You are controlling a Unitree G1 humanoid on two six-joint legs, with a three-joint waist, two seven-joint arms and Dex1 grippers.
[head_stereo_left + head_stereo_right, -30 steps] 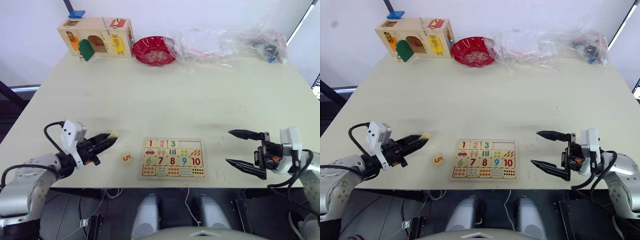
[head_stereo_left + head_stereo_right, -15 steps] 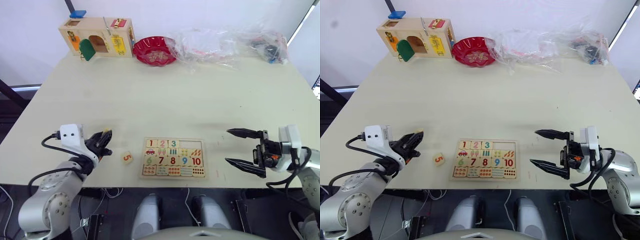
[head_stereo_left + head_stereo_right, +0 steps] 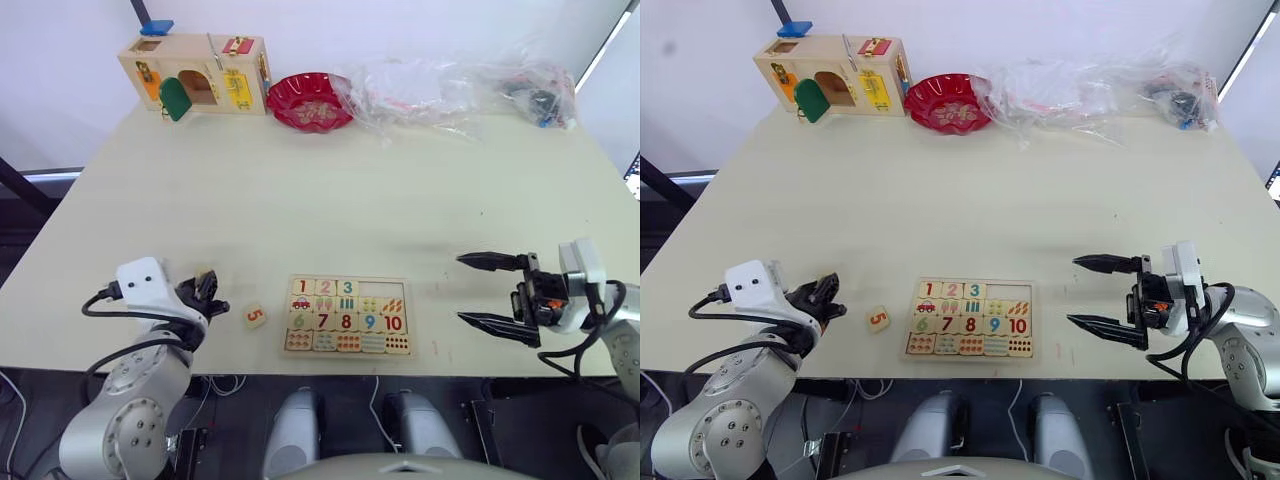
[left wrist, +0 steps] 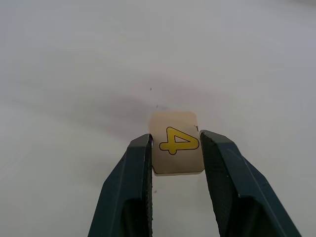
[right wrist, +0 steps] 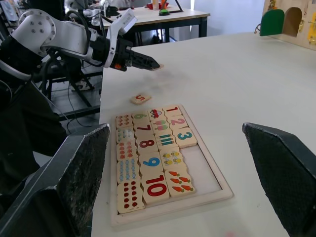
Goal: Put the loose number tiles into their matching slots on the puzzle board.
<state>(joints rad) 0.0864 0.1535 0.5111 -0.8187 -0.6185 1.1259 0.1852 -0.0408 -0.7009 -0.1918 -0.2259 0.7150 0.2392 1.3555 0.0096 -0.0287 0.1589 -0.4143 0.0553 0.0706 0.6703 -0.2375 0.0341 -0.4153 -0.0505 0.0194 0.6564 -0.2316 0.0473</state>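
Left gripper [image 4: 175, 148] pinches the 4 tile [image 4: 176, 143] at lower left; right gripper [image 3: 492, 291] gapes wide. Shallow edge grip: tile may twist and miss its slot [image 3: 1006, 291].

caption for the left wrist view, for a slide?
Left gripper shut on the yellow 4 tile above the table.

The cream table [image 3: 330, 195] carried the puzzle board [image 3: 347, 316] near its front edge, a loose 5 tile [image 3: 254, 316] just beside it, and, along the far edge, a latch box [image 3: 195, 72], red bowl [image 3: 309, 99] and plastic bags [image 3: 450, 85].
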